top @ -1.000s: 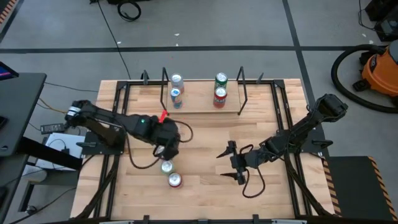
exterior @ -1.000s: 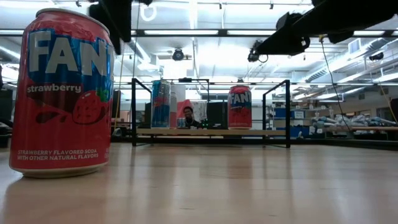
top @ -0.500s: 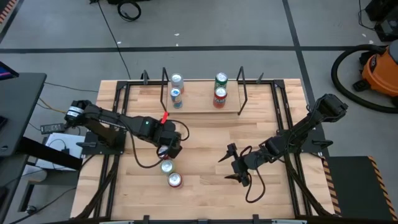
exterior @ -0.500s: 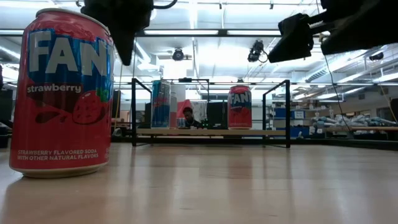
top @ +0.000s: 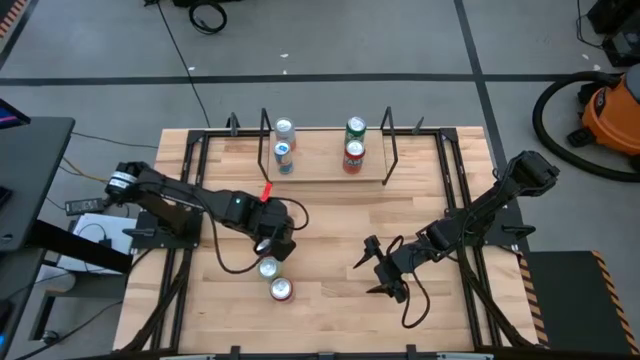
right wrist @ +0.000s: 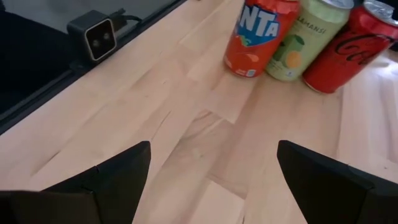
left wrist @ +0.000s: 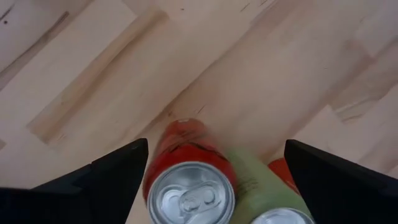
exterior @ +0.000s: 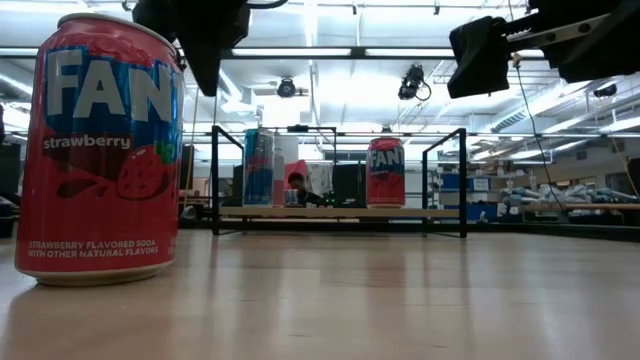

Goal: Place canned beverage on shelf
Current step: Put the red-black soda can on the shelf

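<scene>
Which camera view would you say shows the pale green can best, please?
The right wrist view: the green can stands in full side view between an orange can and a red can, label readable. The left wrist view catches only its top and shoulder between the left claw's open fingers. The high view shows only its top; the low view does not show it.

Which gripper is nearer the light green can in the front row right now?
Left. The left gripper hovers open just above the light green can; the right gripper hangs open well off to its side.
</scene>
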